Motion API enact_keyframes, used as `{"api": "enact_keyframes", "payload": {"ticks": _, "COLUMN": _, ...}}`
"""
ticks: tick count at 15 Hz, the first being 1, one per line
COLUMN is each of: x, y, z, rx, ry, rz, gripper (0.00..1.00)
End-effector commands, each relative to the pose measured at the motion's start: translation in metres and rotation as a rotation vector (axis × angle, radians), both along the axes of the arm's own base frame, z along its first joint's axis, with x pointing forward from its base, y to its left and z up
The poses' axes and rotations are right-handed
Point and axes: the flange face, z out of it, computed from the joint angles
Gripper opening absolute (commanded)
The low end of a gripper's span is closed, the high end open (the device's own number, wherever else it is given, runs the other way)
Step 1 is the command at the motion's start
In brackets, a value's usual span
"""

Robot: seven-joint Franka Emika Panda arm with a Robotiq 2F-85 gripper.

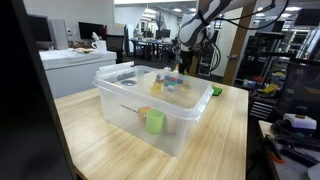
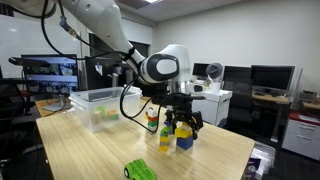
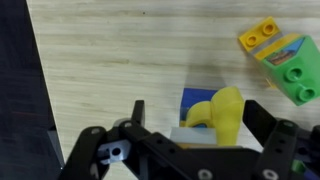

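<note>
In the wrist view my gripper (image 3: 194,108) hangs open over the wooden table. Between its two black fingers stands a yellow curved toy piece (image 3: 226,112) on a blue block (image 3: 194,99). The right finger is close beside the yellow piece; the left finger stands clear of it. In an exterior view the gripper (image 2: 181,124) is low over the blue block (image 2: 185,142), with a yellow piece (image 2: 166,138) beside it. In an exterior view the gripper (image 1: 179,68) is small and far away, behind the bin.
A yellow studded brick (image 3: 260,35) and a green brick (image 3: 295,72) lie just beyond the fingers. A clear plastic bin (image 1: 118,100) holds a green cup (image 1: 155,122) and other toys. A green toy (image 2: 140,170) lies near the table's edge. Office desks and monitors surround the table.
</note>
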Motion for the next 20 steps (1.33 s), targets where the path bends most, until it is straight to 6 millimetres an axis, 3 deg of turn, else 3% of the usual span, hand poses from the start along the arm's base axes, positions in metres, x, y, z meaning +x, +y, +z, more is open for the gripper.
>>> {"api": "enact_keyframes", "payload": {"ticks": 1, "x": 0.006, "y": -0.004, "z": -0.006, "rx": 0.009, "ry": -0.012, "rz": 0.033, "gripper": 1.00}}
{"api": "enact_keyframes", "payload": {"ticks": 2, "x": 0.008, "y": -0.004, "z": -0.006, "rx": 0.007, "ry": -0.013, "rz": 0.036, "gripper": 1.00}}
{"api": "enact_keyframes", "payload": {"ticks": 3, "x": 0.009, "y": -0.003, "z": -0.007, "rx": 0.008, "ry": -0.014, "rz": 0.037, "gripper": 0.92}}
{"api": "enact_keyframes", "payload": {"ticks": 4, "x": 0.011, "y": -0.002, "z": -0.007, "rx": 0.009, "ry": -0.016, "rz": 0.041, "gripper": 0.73}}
{"api": "enact_keyframes", "payload": {"ticks": 11, "x": 0.017, "y": 0.004, "z": -0.005, "rx": 0.013, "ry": -0.023, "rz": 0.050, "gripper": 0.25}}
{"api": "enact_keyframes", "payload": {"ticks": 17, "x": 0.016, "y": 0.005, "z": 0.001, "rx": 0.005, "ry": -0.018, "rz": 0.051, "gripper": 0.25}}
{"api": "enact_keyframes", "payload": {"ticks": 20, "x": 0.021, "y": 0.007, "z": 0.030, "rx": 0.006, "ry": -0.015, "rz": 0.050, "gripper": 0.25}}
